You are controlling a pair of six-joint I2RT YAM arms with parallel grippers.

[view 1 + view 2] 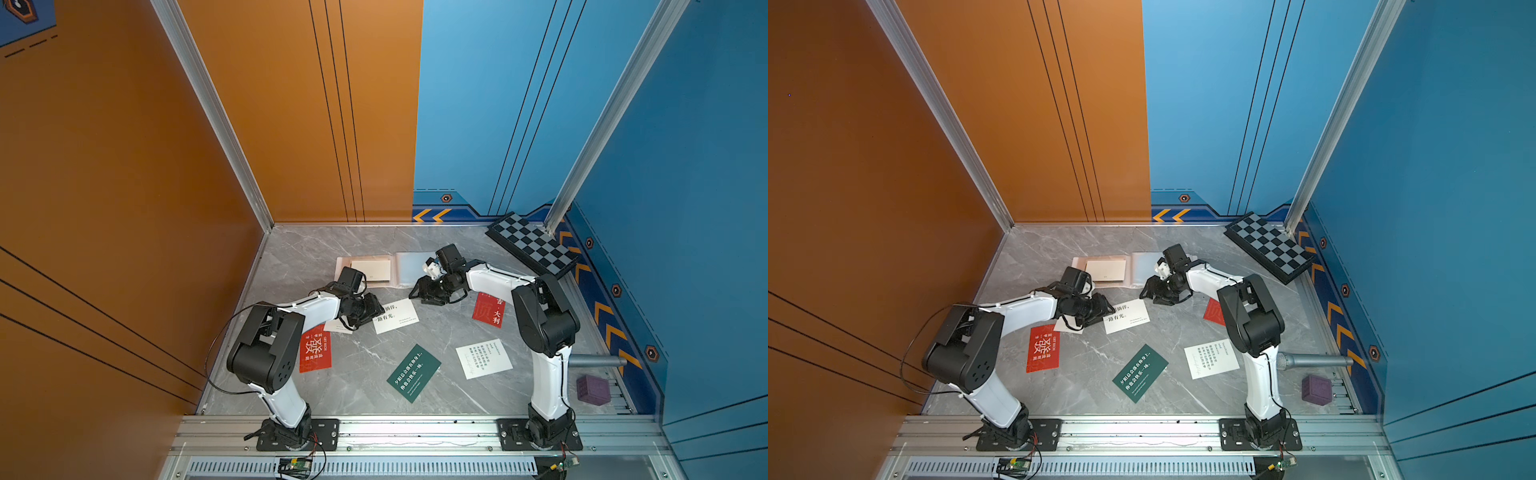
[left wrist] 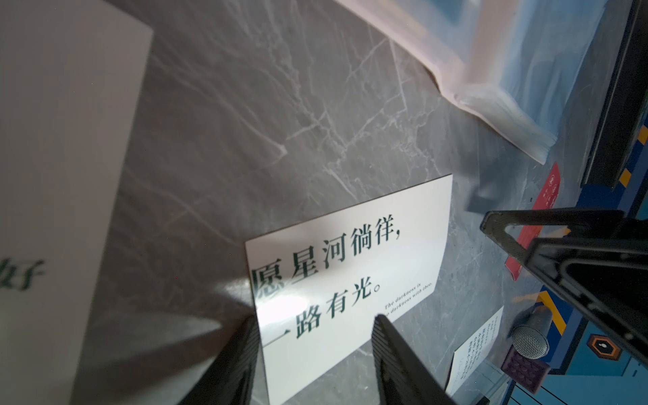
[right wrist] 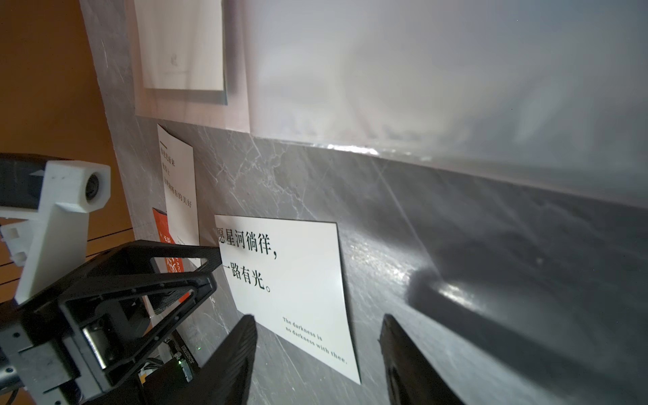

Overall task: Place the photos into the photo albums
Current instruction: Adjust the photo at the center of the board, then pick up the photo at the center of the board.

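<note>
The photo album (image 1: 405, 266) lies open at the back of the table, pink cover to the left and clear sleeve pages (image 3: 420, 70) to the right. Just in front of it lies a white photo (image 1: 395, 316) with black print. My left gripper (image 1: 375, 309) hangs open at that photo's left edge, its fingers (image 2: 382, 336) either side of the edge (image 2: 350, 266). My right gripper (image 1: 419, 296) is open above the photo's far right corner (image 3: 291, 280), holding nothing. Other photos lie flat: two red (image 1: 316, 349) (image 1: 488, 309), a dark green one (image 1: 413, 372), and two white ones (image 1: 484, 358) (image 1: 336, 326).
A black-and-grey checkered board (image 1: 532, 245) leans in the back right corner. A grey microphone (image 1: 594, 360) and a purple cube (image 1: 592, 389) sit at the right edge. Orange and blue walls enclose the grey marble table (image 1: 311, 249).
</note>
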